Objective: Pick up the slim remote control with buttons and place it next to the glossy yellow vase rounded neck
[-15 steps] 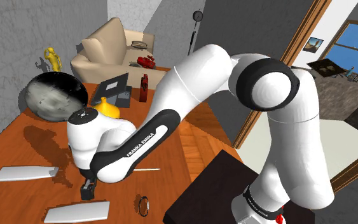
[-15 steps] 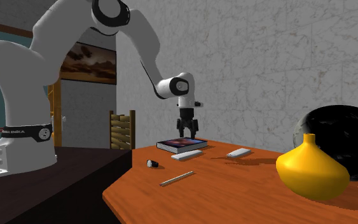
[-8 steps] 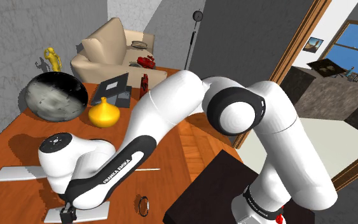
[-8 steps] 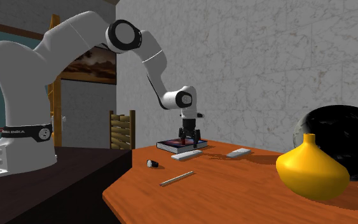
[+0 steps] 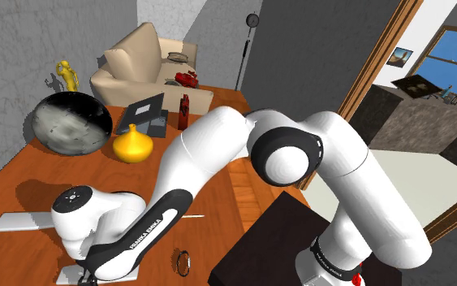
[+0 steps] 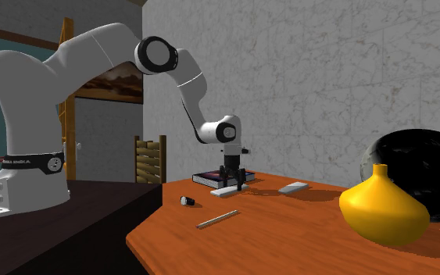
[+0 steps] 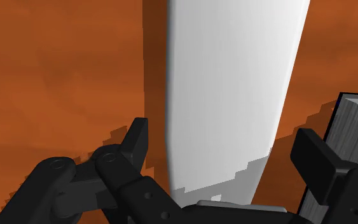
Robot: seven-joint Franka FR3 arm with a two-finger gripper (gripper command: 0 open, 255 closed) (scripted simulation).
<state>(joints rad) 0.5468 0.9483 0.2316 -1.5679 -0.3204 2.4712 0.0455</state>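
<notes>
A plain white slim remote (image 7: pixel 228 95) lies flat on the orange-brown table (image 5: pixel 23 175). My gripper (image 7: pixel 225 149) is open and low over it, one finger (image 7: pixel 136 143) on each long side, neither clasping it. In the shoulder view the gripper (image 5: pixel 84 279) is at the table's near edge, and the arm hides most of the remote (image 5: pixel 64 275). From the second exterior view the gripper (image 6: pixel 231 181) stands upright over the remote (image 6: pixel 227 190). The glossy yellow vase (image 5: pixel 131 145) stands farther back on the table and shows large (image 6: pixel 384 207) at the second exterior view's right.
A second white remote (image 5: pixel 19 221) lies nearby (image 6: pixel 293 187). A book (image 6: pixel 210 178) lies close beside the gripper. A big black round object (image 5: pixel 72 122) stands behind the vase. A thin stick (image 6: pixel 217 219) and a small dark ring (image 5: pixel 184 260) lie near the table's edge.
The arm has swung down towards the table's near edge, and the open gripper has come down from above the table to straddle the nearer remote. Nothing else has moved.
</notes>
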